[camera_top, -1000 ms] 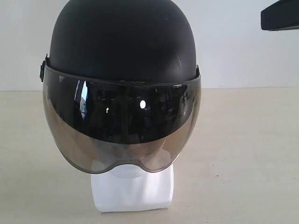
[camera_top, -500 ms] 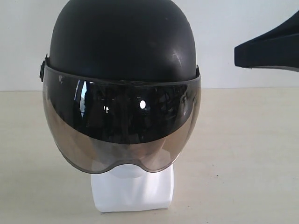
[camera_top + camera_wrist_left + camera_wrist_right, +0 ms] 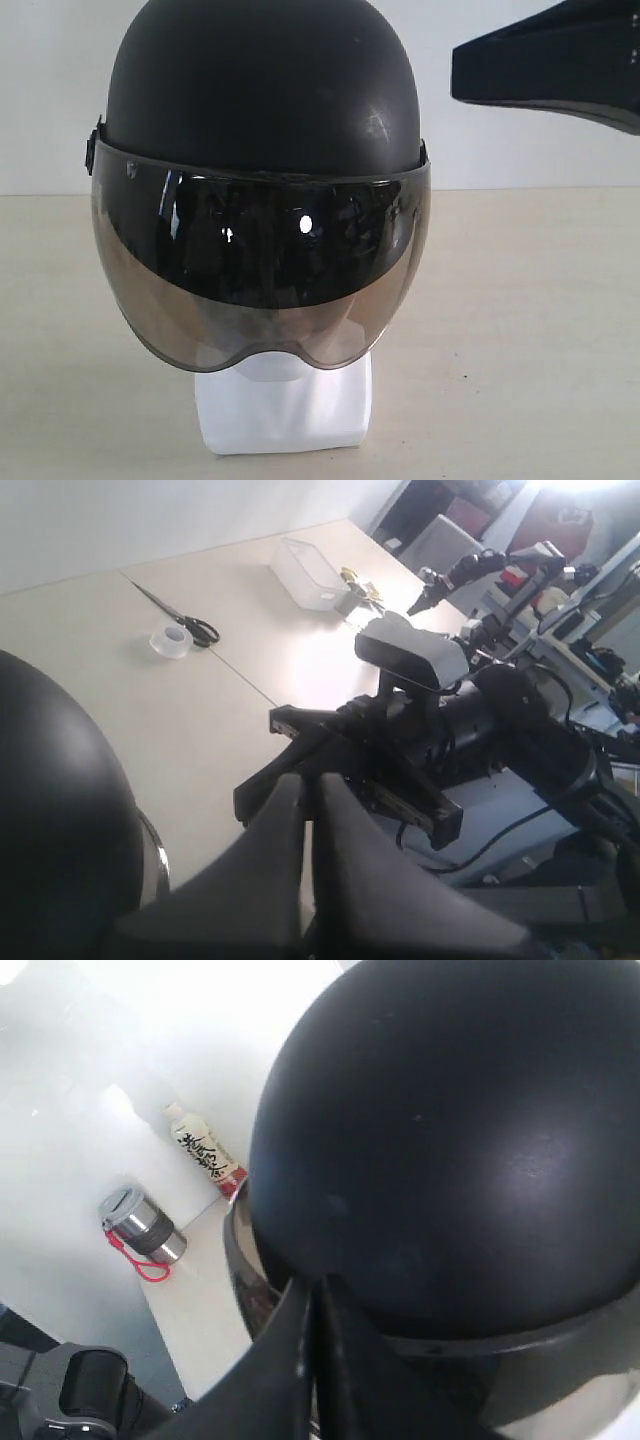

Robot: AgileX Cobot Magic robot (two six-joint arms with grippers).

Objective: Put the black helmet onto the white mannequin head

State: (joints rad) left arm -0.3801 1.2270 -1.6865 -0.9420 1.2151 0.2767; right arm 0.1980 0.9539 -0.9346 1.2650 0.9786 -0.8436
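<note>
The black helmet [image 3: 260, 90] sits on the white mannequin head [image 3: 285, 410], whose face is hidden behind the smoky visor [image 3: 260, 270]; only the chin and squarish base show. In the exterior view my right gripper [image 3: 460, 75] hangs at the upper right, level with the helmet's crown and a short gap from its side. The right wrist view has that gripper [image 3: 315, 1285] shut and empty, close to the helmet shell [image 3: 450, 1140]. My left gripper [image 3: 308, 780] is shut and empty too, with the helmet's curve [image 3: 50, 810] beside it; the exterior view does not show it.
The pale table [image 3: 540, 300] runs to a white wall. Scissors [image 3: 185, 620], a tape roll [image 3: 170, 640] and a clear plastic box [image 3: 310, 575] lie on the table beyond the left gripper. A bottle [image 3: 208, 1155] and a metal cup [image 3: 140, 1225] stand beyond the helmet.
The right gripper has come in from the upper right edge and moved left toward the helmet's crown. The helmet and mannequin head have not moved.
</note>
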